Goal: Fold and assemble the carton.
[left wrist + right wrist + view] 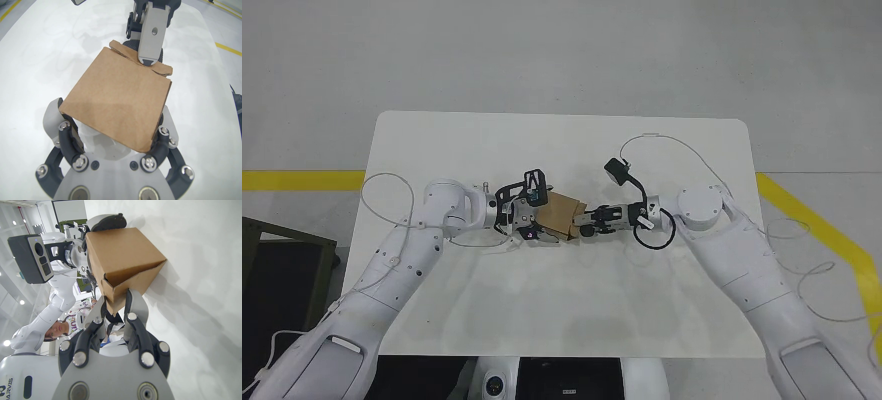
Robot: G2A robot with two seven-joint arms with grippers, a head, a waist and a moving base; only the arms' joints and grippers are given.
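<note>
A small brown cardboard carton [561, 214] is held at the middle of the white table [562, 320], between both arms. My left gripper [111, 108] is wide open around the carton [117, 100], one finger on each of two opposite sides. My right gripper [116, 296] comes from the opposite end and is part open around a half-folded end flap [113, 304] of the carton [121, 255]; that end stands partly open. In the left wrist view a right finger [151, 37] presses on the flap's edge. In the top view the left gripper [535, 213] and right gripper [585, 222] flank the carton.
Thin white cables [682, 150] trail over the table beside each arm. A dark cart [282, 280] stands on the floor off the table's left edge. Yellow floor lines [302, 180] run past both sides. Bare tabletop lies all around the carton.
</note>
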